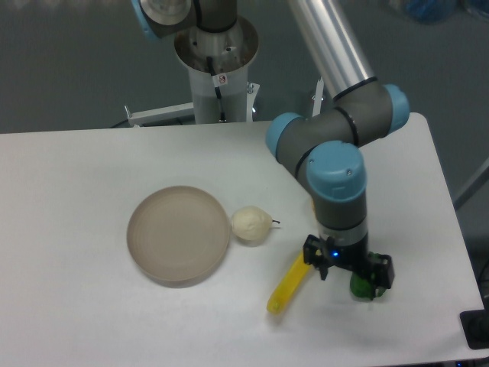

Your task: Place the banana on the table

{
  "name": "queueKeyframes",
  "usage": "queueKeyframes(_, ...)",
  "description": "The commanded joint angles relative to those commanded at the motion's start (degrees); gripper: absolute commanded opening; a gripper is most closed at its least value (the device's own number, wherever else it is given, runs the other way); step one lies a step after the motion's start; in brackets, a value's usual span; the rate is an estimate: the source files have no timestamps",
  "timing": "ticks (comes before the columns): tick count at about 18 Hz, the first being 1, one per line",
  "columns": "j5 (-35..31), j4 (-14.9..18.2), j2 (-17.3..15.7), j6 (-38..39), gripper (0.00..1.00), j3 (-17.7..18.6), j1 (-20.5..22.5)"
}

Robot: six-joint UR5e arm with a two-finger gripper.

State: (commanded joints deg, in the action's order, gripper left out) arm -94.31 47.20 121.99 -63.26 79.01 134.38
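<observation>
Banana (288, 284): lies flat on the counter (76, 306), near the front edge, right of centre, tilted.
Claw (348, 271): fingers spread wide, holding nothing, just right of the banana's upper end.
Pepper (361, 287): mostly hidden under the claw.
Pear (250, 225): beside the plate (179, 234).

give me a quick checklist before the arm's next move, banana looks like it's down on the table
1. Slim yellow banana lying on the white tabletop: ok.
2. Banana off the round beige plate: ok.
3. Banana apart from the pale pear: ok.
4. Two-finger gripper free of the banana: ok, the open fingers are well above it.
5. Green pepper clear of the gripper: not ok, it sits right under it.
</observation>
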Motion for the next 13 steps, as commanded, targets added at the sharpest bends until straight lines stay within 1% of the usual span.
queueKeyframes(5,-0.27,0.44,-1.14,-8.27,1.00,0.18,3.25)
queueKeyframes(9,0.17,0.88,-1.50,-10.12,1.00,0.27,4.48)
queueKeyframes(10,-0.17,0.79,-1.50,-12.13,1.00,0.53,4.84)
queueKeyframes(13,-0.44,0.79,-1.41,-13.56,1.00,0.62,4.84)
